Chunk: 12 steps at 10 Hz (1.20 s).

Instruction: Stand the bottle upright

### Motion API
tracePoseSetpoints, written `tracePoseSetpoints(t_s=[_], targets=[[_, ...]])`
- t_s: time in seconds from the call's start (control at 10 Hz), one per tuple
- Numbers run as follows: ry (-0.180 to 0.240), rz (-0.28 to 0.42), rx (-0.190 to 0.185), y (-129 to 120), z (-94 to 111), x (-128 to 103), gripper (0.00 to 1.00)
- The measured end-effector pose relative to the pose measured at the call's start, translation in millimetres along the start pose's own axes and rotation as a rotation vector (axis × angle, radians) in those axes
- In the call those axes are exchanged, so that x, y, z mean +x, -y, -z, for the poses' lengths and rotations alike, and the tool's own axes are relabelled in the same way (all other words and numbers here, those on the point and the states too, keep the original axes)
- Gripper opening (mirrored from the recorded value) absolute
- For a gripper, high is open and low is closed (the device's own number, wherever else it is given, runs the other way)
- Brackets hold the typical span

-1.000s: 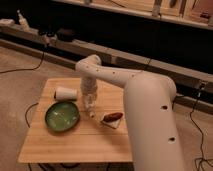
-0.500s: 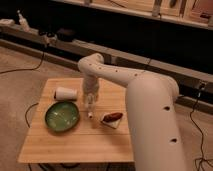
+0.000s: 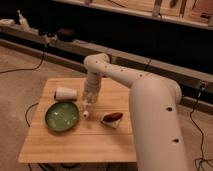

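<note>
1. Robot arm (image 3: 150, 100): a large white arm enters from the lower right, rises to a rounded joint above the table's far edge, then turns down toward the tabletop.

2. Table (image 3: 75, 142): a small, square, light wooden table stands on a carpeted floor. A dark cable (image 3: 27, 112) lies on the floor at its left side.

3. Plate (image 3: 62, 116): a round green plate rests on the left half of the table, about midway between front and back.

4. Cup (image 3: 65, 93): a plain white cup lies on its side just behind the plate.

5. Dish (image 3: 112, 118): a small pale dish with a reddish-brown item on it sits right of the table's centre, beside the arm.

6. Gripper (image 3: 89, 100): it points downward over the middle of the table, between the cup and the dish. Its fingers are closed around the bottle.

7. Bottle (image 3: 87, 109): the slim whitish bottle hangs from the gripper, slightly tilted, with its small rounded lower end close to the tabletop, just right of the plate. Whether that end touches the wood cannot be determined.

8. Spray bottle (image 3: 22, 20): a white spray bottle stands on a ledge far behind, at upper left.

Markings: the bottle's label is too small to read.
</note>
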Motion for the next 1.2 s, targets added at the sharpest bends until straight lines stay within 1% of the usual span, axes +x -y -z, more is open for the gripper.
tracePoseSetpoints(t_s=[0.1,0.2,0.3,0.4,0.5,0.6,0.7,0.8,0.9,1.0,1.1,1.2], targets=[[0.015,-0.096,0.042,-3,2,3,0.28],[0.026,-0.176,0.082,-5,5,6,0.28],[0.035,-0.305,0.153,-10,9,14,0.28],[0.04,-0.402,0.223,-13,14,21,0.28],[0.045,-0.498,0.311,-17,22,29,0.28],[0.052,-0.594,0.413,-22,33,37,0.28],[0.062,-0.664,0.509,-26,44,44,0.28],[0.076,-0.717,0.615,-29,56,48,0.28],[0.094,-0.754,0.713,-31,68,51,0.28],[0.113,-0.771,0.815,-33,80,51,0.28],[0.141,-0.778,0.961,-38,96,50,0.28],[0.158,-0.77,1.05,-43,106,48,0.28]])
